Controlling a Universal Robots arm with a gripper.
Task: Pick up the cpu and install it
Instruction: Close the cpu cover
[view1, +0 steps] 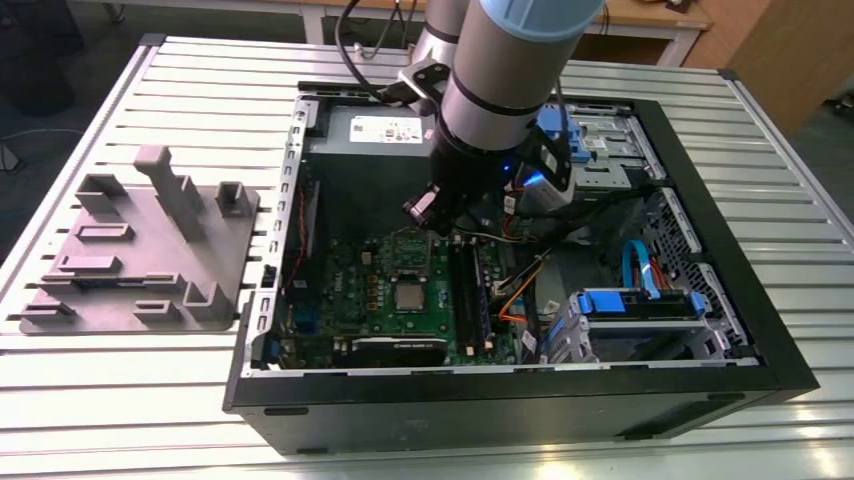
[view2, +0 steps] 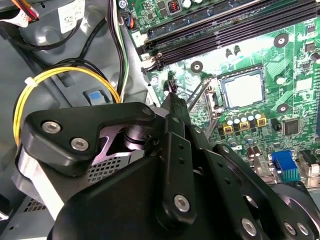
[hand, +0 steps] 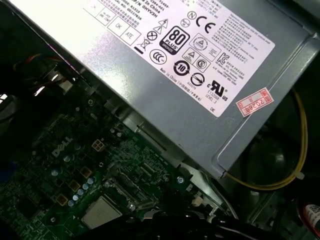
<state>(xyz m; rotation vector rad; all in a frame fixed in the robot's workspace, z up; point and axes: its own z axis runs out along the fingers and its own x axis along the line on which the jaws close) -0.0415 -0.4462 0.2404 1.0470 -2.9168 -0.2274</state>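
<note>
1. Sitting at the exterior view's left, a grey fixture tray (view1: 134, 255) lies on the slatted table (view1: 200, 80).
2. Inside the open computer case (view1: 534, 400), the cpu (view1: 407, 293) rests in the motherboard socket (view2: 222, 85).
3. The gripper (view1: 434, 215) hovers nearby, not touching; it is closed, holding nothing.

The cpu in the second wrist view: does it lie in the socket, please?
Yes, the cpu lies flat within the socket on the green motherboard.

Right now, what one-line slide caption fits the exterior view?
The gripper hangs inside the open computer case over the green motherboard, where the cpu lies apart from it.
</note>
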